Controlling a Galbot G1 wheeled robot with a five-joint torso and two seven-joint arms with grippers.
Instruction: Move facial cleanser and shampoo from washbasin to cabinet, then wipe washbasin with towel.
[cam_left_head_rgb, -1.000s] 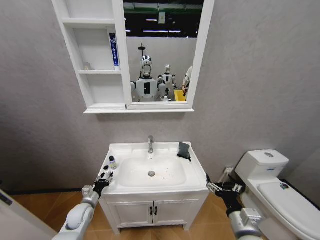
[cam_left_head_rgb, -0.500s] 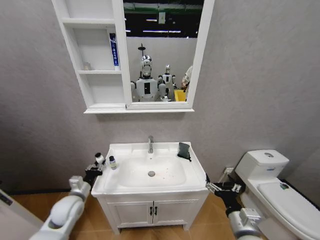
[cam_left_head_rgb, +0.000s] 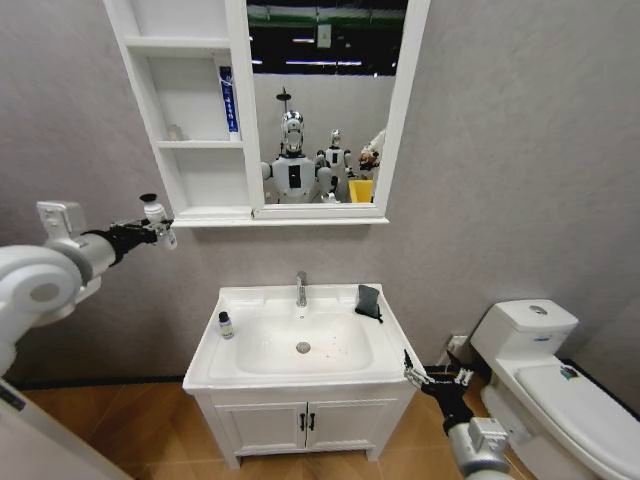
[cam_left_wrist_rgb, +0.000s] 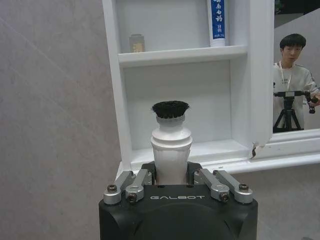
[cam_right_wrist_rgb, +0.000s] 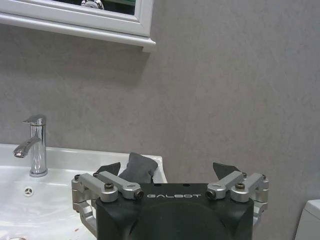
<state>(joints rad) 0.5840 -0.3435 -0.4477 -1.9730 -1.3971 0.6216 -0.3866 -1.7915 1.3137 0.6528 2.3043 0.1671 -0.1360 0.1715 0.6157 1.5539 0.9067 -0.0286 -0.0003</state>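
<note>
Left gripper: the left gripper (cam_left_head_rgb: 150, 228) is raised high on an outstretched arm, just off the lower left corner of the cabinet (cam_left_head_rgb: 190, 120), level with its bottom shelf.
Left gripper's hold: its fingers are clamped on the body of the facial cleanser (cam_left_head_rgb: 152, 210). In the left wrist view the gripper (cam_left_wrist_rgb: 171, 172) pinches the white bottle (cam_left_wrist_rgb: 171, 140) low down from both sides.
Facial cleanser: upright in the air, white with a dark top, facing the open bottom shelf of the cabinet (cam_left_wrist_rgb: 180, 55), well above the washbasin (cam_left_head_rgb: 300, 381).
Shampoo: the shampoo (cam_left_head_rgb: 226, 325) stands upright on the washbasin's left edge, toward the back.
Towel: the towel (cam_left_head_rgb: 368, 302) lies at the washbasin's back right corner, right of the faucet (cam_left_head_rgb: 301, 289); in the right wrist view the towel (cam_right_wrist_rgb: 136, 167) sits on that corner beyond the faucet (cam_right_wrist_rgb: 34, 150).
Right gripper: the right gripper (cam_left_head_rgb: 432, 378) hangs low just off the washbasin's front right corner, its fingers spread wide with nothing between them (cam_right_wrist_rgb: 166, 170).
Cabinet shelves: a blue-and-white tube (cam_left_head_rgb: 228, 98) stands at the right end of the middle shelf.
</note>
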